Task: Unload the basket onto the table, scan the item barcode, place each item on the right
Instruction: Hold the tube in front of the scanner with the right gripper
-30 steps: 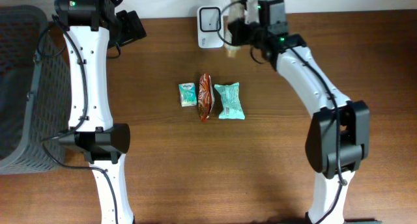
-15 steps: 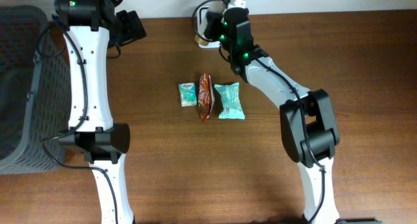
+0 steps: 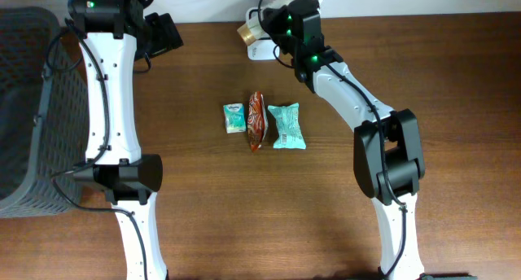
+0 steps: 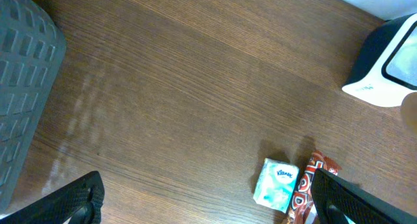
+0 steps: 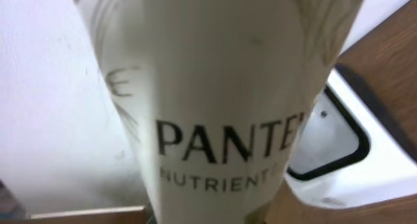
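My right gripper is at the back of the table, shut on a cream Pantene bottle. The bottle fills the right wrist view and hides the fingers. The white scanner with a dark window stands just below and behind the bottle, and its window shows to the right of the label. Far to the left, my left gripper is open and holds nothing. In the left wrist view its two black fingers stand wide apart over bare wood, with the scanner at top right.
Three items lie in a row mid-table: a Kleenex tissue pack, a red snack packet and a teal packet. A grey basket stands at the left edge. The white wall runs along the back edge.
The right arm has swung left along the back edge, carrying the bottle from the scanner's right side to over its top left. The left arm has not moved.
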`<state>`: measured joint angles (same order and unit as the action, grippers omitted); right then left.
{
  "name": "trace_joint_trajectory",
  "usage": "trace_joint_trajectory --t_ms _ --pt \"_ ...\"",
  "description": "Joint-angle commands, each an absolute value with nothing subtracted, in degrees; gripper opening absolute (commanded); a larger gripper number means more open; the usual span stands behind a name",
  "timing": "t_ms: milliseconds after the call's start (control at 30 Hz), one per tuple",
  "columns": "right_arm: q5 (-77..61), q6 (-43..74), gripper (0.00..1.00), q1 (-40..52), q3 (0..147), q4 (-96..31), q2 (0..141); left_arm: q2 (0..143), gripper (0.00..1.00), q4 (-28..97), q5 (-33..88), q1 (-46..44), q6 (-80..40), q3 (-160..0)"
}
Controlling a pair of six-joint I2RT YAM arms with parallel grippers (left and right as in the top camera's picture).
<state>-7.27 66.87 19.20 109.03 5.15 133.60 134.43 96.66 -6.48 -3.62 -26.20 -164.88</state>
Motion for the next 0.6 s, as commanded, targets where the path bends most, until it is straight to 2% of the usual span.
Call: trace_joint_trajectory --t_ms 0,300,433,567 --pt "-12.4 65.3 0.04 19.6 111.3 6.0 135.2 134.1 0.99 96.7 -7.1 -3.6 -26.1 -165.1" --pt "-10.8 61.8 0.04 21.8 111.5 0.5 135.4 134.1 0.99 96.7 -7.1 -3.6 -26.1 -165.1" --pt "-9.5 49.2 0.04 21.7 112.2 -5.6 135.4 134.1 0.99 96.7 -7.1 -3.6 -26.1 -165.1" --pt "-5.1 33.0 0.04 21.5 122.1 -19.2 135.4 134.1 0.99 96.7 -7.1 -3.6 -26.1 -165.1"
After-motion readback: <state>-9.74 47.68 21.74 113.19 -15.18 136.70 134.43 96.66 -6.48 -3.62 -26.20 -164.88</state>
